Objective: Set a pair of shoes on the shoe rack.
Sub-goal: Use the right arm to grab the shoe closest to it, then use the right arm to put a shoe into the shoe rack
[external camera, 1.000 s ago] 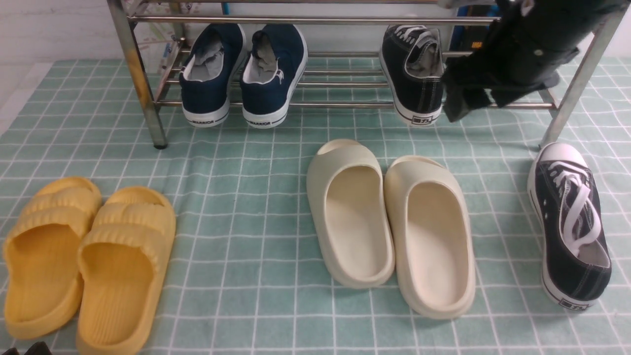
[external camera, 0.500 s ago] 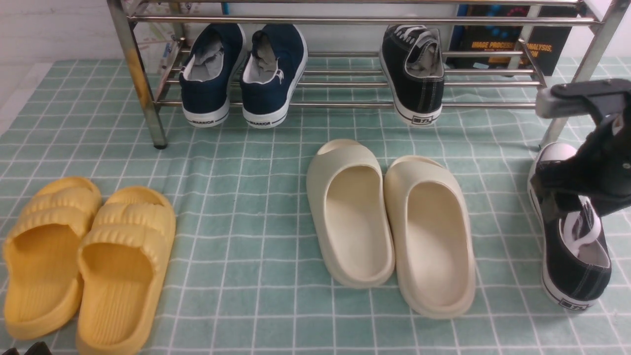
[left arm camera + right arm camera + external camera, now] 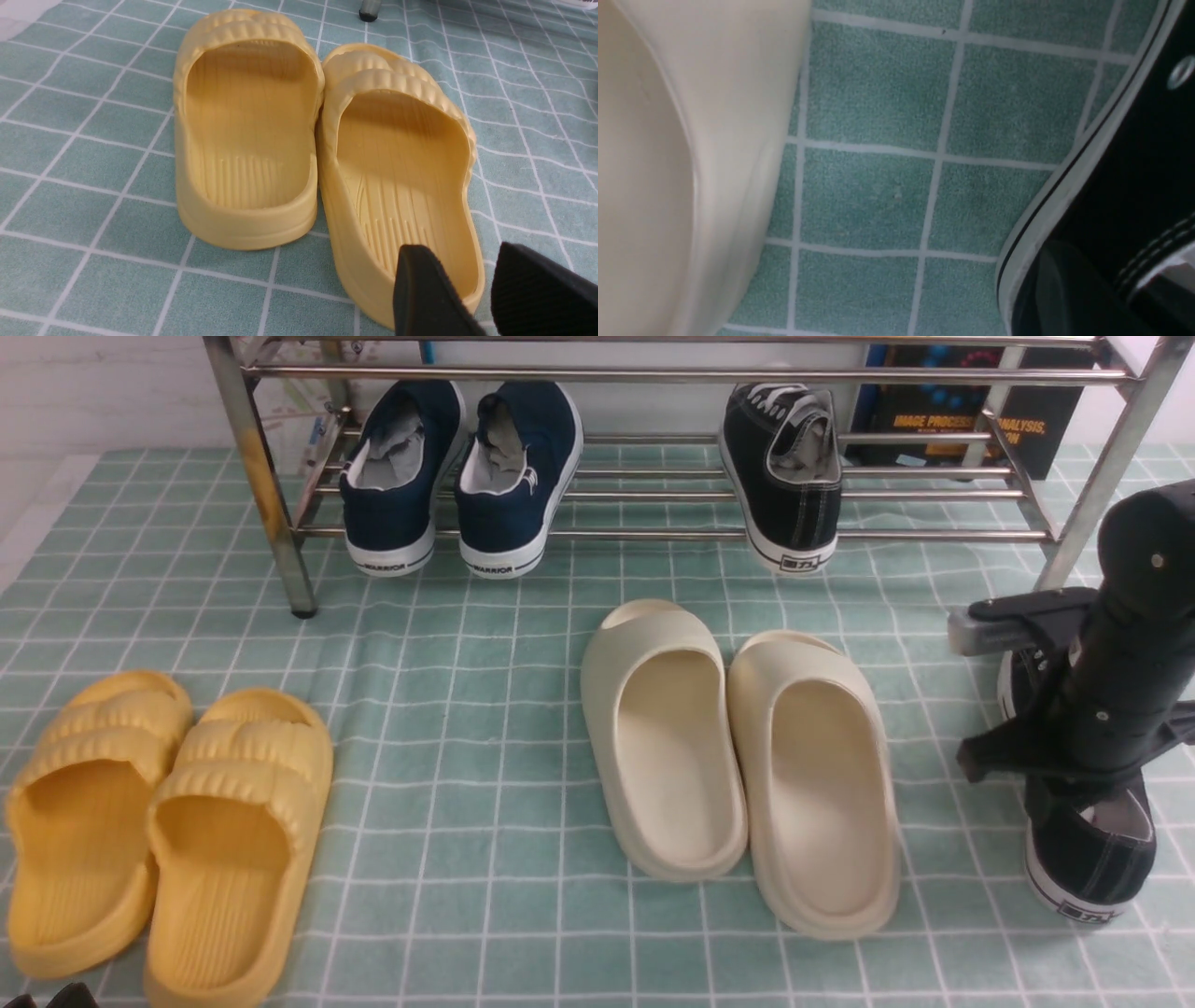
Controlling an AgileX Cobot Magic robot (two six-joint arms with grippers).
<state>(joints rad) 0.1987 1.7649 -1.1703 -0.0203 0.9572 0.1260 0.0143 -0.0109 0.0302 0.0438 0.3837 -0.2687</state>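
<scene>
The front view shows the chrome shoe rack (image 3: 653,375). One black canvas sneaker (image 3: 782,476) is stood heel-out on its lower shelf, right of the navy WARRIOR sneakers (image 3: 457,476). A book (image 3: 962,420) is propped behind the rack, far right. The second black sneaker (image 3: 1088,859) is on the green checked cloth (image 3: 467,709) at near right, front half covered by the right gripper (image 3: 1074,779). Its fingertips are hidden, so the jaw state cannot be told. Cream slides (image 3: 738,756) are set mid-cloth. In the right wrist view that sneaker's white sole edge and black canvas, one cream slide's wall and the cloth between are seen. In the left wrist view the left gripper (image 3: 467,275) is held over the yellow slides (image 3: 322,140), fingers parted, nothing gripped.
</scene>
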